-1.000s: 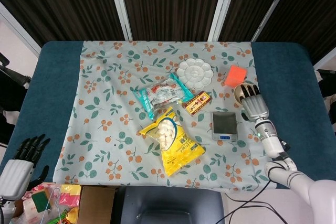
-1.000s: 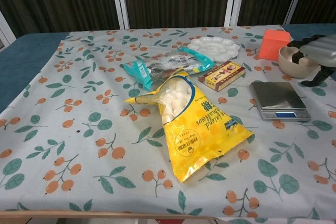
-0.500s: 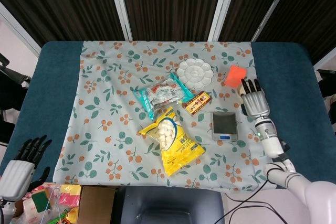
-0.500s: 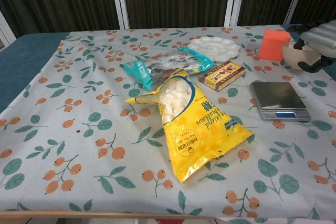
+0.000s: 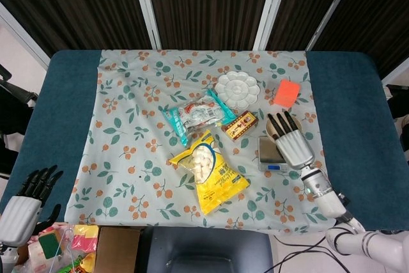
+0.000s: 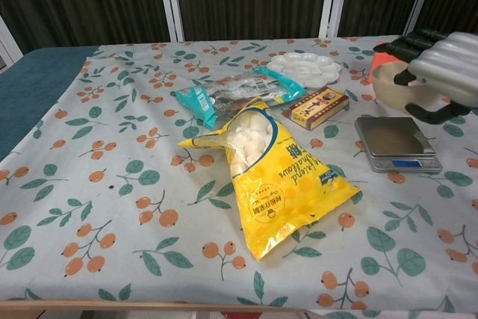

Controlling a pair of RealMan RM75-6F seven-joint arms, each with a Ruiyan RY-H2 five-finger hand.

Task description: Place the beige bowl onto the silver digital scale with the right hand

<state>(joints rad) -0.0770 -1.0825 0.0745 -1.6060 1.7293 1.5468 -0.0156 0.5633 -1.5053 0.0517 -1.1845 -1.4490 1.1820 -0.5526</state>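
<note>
Floral cloth over blue table (image 5: pixel 345 94), dark curtains behind. Head view: right hand (image 5: pixel 291 142) is sitting at right of centre, hiding most of the round beige bowl (image 5: pixel 273 130) it's grasping, just above the flat silver digital scale (image 5: pixel 271 151). Left hand (image 5: pixel 29 195) is idling lower left, fingers apart. Chest view: right hand (image 6: pixel 441 69) is holding bowl (image 6: pixel 392 87) aloft at right edge, above scale (image 6: pixel 394 144). Vs 1 s ago, bowl has left its spot by the orange block (image 6: pixel 388 56). Left: lowering & release.

My right hand (image 6: pixel 441 61) held the beige bowl (image 6: pixel 399 89) above the silver digital scale (image 6: pixel 394 143), its platform bare; the orange block (image 6: pixel 388 57) and snack box (image 6: pixel 318 107) crowded nearby.
</note>
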